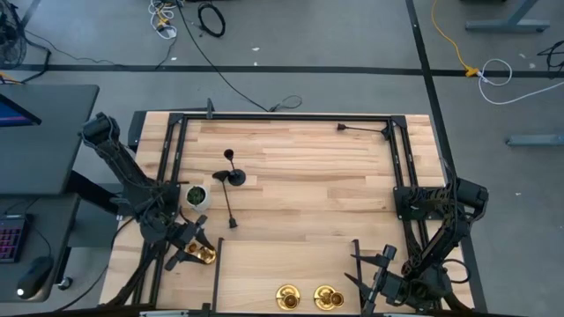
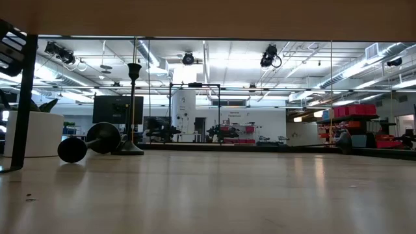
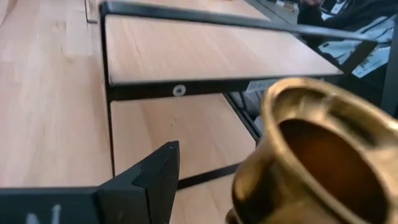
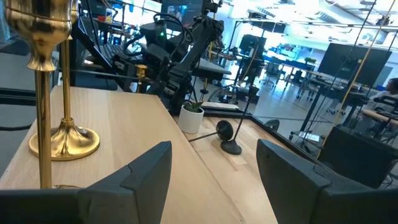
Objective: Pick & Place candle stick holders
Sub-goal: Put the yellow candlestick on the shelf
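Note:
My left gripper (image 1: pixel 187 248) is open near the table's front left. A shiny brass holder (image 1: pixel 203 255) stands right at its fingers, and its cup (image 3: pixel 323 155) fills the left wrist view beside one dark finger (image 3: pixel 155 180). Two more brass holders (image 1: pixel 287 298) (image 1: pixel 328 298) stand upright at the front edge. One black holder (image 1: pixel 233 174) stands upright mid-table. A second black one (image 1: pixel 231 210) lies on its side beside it, and a third (image 1: pixel 363 131) lies at the far right. My right gripper (image 1: pixel 374 280) is open and empty at the front right. My left gripper: I cannot tell whether it touches the brass holder. One finger (image 3: pixel 155 180) stands clear of the cup with a gap between them. The cup hides the other finger.
A small white pot with a green plant (image 1: pixel 196 195) stands just behind my left gripper. A black metal frame (image 1: pixel 282 116) runs around the tabletop. A framed wooden panel (image 1: pixel 282 264) lies at the front middle. A tall brass stick (image 4: pixel 43 93) rises close to my right gripper.

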`<state>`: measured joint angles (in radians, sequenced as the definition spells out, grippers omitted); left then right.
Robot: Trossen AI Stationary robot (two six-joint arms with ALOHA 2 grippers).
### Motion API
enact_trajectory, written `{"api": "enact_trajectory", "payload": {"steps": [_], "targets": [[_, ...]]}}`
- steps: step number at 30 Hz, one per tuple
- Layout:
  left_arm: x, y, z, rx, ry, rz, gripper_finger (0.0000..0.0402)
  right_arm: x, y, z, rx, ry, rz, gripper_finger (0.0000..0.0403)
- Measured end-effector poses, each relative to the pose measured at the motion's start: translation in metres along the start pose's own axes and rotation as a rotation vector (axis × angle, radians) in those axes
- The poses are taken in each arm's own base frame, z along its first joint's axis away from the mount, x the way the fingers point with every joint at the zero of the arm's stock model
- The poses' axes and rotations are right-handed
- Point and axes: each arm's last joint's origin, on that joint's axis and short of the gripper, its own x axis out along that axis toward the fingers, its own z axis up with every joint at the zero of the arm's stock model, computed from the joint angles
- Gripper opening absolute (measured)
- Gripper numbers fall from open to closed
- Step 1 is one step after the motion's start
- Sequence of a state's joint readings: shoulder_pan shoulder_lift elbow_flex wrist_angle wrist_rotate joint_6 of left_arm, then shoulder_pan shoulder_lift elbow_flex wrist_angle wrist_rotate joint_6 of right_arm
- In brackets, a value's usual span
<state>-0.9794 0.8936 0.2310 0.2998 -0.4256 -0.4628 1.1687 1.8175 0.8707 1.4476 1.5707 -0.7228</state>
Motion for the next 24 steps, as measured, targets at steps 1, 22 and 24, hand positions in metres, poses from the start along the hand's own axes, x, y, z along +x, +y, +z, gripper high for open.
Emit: {"api": "enact_trajectory", "payload": {"steps": [1, 22, 24], "targets": [[0.0003, -0.0001, -0.0002, -0.005, 0.001, -0.001, 0.0210, 0.0000, 0.0001, -0.0001, -0.001, 0.000, 0.000, 0.0236], [0.0004, 0.0006, -0.0011, 0.042, 0.005, 0.014, 0.0014, 0.0000, 0.0004, -0.0004, -0.001, 0.000, 0.000, 0.0236], [0.0004, 0.0012, -0.0007, 0.044, -0.005, 0.034, 0.0018, 0.0000, 0.0003, -0.0003, 0.000, 0.000, 0.000, 0.0236]]}}
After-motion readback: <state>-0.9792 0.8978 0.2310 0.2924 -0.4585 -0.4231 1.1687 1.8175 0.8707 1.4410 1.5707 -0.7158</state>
